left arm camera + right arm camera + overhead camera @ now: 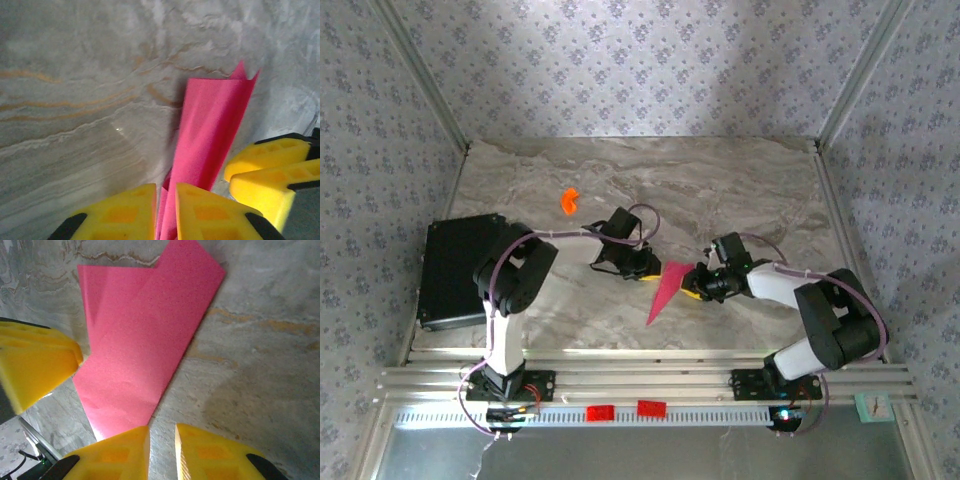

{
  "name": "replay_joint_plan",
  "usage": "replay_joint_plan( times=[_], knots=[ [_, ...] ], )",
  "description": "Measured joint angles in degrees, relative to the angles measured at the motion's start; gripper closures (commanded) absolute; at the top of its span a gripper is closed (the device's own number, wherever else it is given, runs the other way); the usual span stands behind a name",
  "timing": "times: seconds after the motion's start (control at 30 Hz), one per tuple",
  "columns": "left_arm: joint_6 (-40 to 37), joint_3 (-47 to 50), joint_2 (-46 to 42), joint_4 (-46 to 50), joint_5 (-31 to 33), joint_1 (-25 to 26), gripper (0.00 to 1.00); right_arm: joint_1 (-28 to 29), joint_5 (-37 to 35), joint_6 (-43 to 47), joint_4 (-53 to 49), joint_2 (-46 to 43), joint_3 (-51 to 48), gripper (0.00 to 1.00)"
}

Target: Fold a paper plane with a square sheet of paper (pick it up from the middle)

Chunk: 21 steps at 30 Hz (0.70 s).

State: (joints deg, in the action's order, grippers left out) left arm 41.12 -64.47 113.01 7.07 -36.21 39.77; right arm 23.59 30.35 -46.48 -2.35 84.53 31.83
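The square sheet of paper is folded into a slim magenta-pink paper plane (663, 288) lying on the marble table, its pointed tip toward the near edge. My left gripper (648, 268) is at its left side. In the left wrist view the folded plane (210, 125) runs down between my left gripper's (166, 187) yellow fingers, which are still slightly open. My right gripper (692, 284) is at the plane's right side. In the right wrist view its jaws (162, 429) stand narrowly open over bare table, just beside the plane's (145, 340) edge.
A small orange plastic piece (569, 201) lies at the back left. A black box (455, 270) sits at the table's left edge. Aluminium rails (640, 380) run along the near edge. Patterned walls close in the back and both sides.
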Motion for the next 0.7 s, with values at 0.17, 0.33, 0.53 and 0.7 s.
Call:
replay_joint_plan(
  times=[0.17, 0.33, 0.53, 0.7],
  knots=[
    [-1.1, -0.8, 0.9, 1.0, -0.7, 0.2, 0.81, 0.6, -0.3, -0.3, 0.4, 1.8, 0.7, 0.79],
    [-2.2, -2.0, 1.6, 1.9, -2.1, 0.7, 0.79, 0.8, -0.8, -0.2, -1.2, 2.6, 1.9, 0.82],
    [-2.8, -3.0, 2.4, 1.9, -3.4, 1.8, 0.76, 0.8, -1.1, -0.2, -2.7, 3.3, 2.8, 0.83],
    [-2.7, -3.0, 2.4, 1.8, -3.7, 2.0, 0.76, 0.8, -1.1, -0.2, -2.8, 3.4, 2.8, 0.83]
  ],
)
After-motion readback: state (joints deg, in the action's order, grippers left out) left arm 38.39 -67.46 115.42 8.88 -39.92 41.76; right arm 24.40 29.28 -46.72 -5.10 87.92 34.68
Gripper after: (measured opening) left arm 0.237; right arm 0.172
